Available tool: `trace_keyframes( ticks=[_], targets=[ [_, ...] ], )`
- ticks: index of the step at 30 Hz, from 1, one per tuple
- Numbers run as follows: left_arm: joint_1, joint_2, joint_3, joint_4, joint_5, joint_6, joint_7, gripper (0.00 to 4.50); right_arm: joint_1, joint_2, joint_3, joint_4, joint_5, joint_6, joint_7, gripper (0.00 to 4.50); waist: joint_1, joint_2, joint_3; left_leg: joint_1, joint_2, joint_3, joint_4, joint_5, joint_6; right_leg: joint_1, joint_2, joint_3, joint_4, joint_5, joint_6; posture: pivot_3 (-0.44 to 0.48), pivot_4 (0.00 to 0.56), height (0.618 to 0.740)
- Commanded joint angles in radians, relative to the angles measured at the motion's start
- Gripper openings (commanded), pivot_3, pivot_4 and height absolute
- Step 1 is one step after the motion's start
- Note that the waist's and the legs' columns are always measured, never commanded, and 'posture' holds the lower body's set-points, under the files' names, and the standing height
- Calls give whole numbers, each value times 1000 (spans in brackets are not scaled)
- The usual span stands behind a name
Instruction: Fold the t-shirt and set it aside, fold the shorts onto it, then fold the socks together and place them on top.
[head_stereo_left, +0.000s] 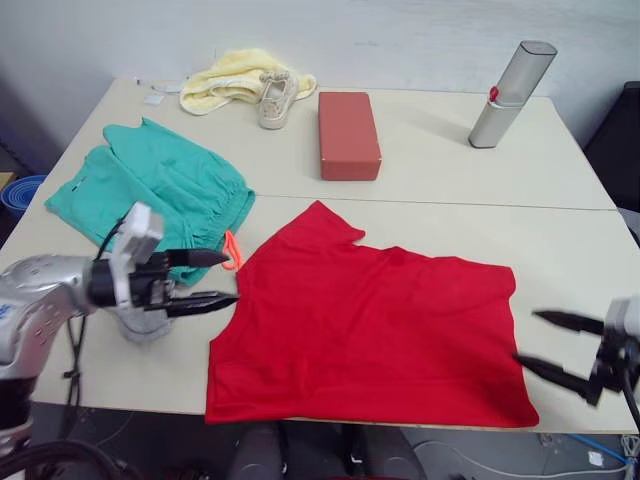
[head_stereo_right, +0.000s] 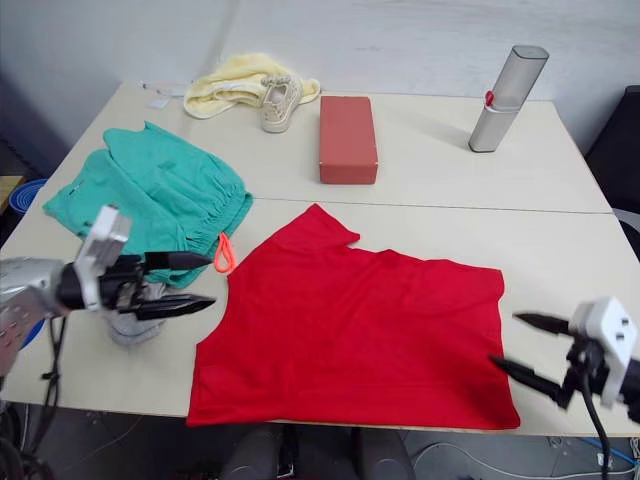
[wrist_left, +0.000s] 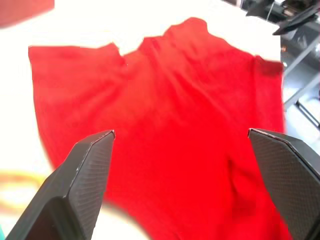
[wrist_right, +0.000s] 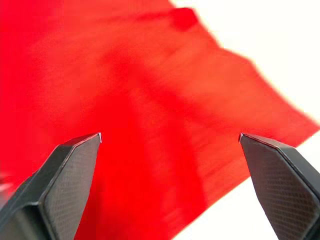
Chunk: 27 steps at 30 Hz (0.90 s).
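I have the t-shirt (head_stereo_left: 370, 335) lying flat on the near part of the table (head_stereo_left: 560, 250), spread out with one sleeve pointing toward the far side, and this is why I keep both arms low at its two sides: I judge the first fold is done and the next not yet started, so each gripper needs an edge to take. My left gripper (head_stereo_left: 205, 280) is at the left edge of the shirt, fingers spread wide and holding nothing, aimed along the cloth. My right gripper (head_stereo_left: 560, 347) is at the right edge near the hem corner, also wide and empty. The shorts (head_stereo_left: 150, 190) wait on the left side of the table, just beside the shirt, with their orange drawstring (head_stereo_left: 232, 252) close to the shirt's edge. I think I must be careful not to catch this loop. I see one grey sock (head_stereo_left: 140, 325) under my left gripper near the table's front edge. Far back lie a pale yellow cloth (head_stereo_left: 235, 78), a small shoe (head_stereo_left: 275, 98), a red box (head_stereo_left: 348, 135) and a silver case (head_stereo_left: 510, 95), well apart from my work.
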<state>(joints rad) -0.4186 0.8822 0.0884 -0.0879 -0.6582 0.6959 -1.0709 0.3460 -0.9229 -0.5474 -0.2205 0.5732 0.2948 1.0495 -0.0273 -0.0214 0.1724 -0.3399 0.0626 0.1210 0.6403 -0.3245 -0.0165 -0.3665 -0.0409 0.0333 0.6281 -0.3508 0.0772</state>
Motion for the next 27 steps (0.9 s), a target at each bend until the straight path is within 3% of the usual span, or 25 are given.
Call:
trace_keyframes(
  ticks=[1,6,14,20,27],
  targets=[
    [-190,-94,-102,183,133,-35,75,4479,-146,26,54,98,-60,-15,-89,4500,1,1,0,-5,1,0,4,1,-1,-4,2,0,2,0,1,0,150,740],
    [-445,-284,-220,517,320,-163,141,4479,-325,19,151,249,-154,-16,-134,4500,8,2,1,-33,2,3,26,0,1,-31,9,3,19,0,5,0,150,740],
    [-701,-491,-259,1036,488,-339,180,4479,-495,-10,212,408,-173,119,-129,4500,-2,2,4,-29,3,10,32,1,1,-32,13,12,26,2,8,0,150,740],
    [-792,-540,-231,1248,565,-403,237,4479,-639,5,279,531,-180,210,-99,4500,-7,1,5,-30,3,19,34,1,1,-41,14,21,33,3,9,0,150,740],
    [-823,-543,-197,1318,608,-388,263,4479,-781,58,369,665,-223,280,-115,4500,-7,1,5,-31,6,26,34,1,1,-47,13,23,36,3,9,0,150,740]
  ],
)
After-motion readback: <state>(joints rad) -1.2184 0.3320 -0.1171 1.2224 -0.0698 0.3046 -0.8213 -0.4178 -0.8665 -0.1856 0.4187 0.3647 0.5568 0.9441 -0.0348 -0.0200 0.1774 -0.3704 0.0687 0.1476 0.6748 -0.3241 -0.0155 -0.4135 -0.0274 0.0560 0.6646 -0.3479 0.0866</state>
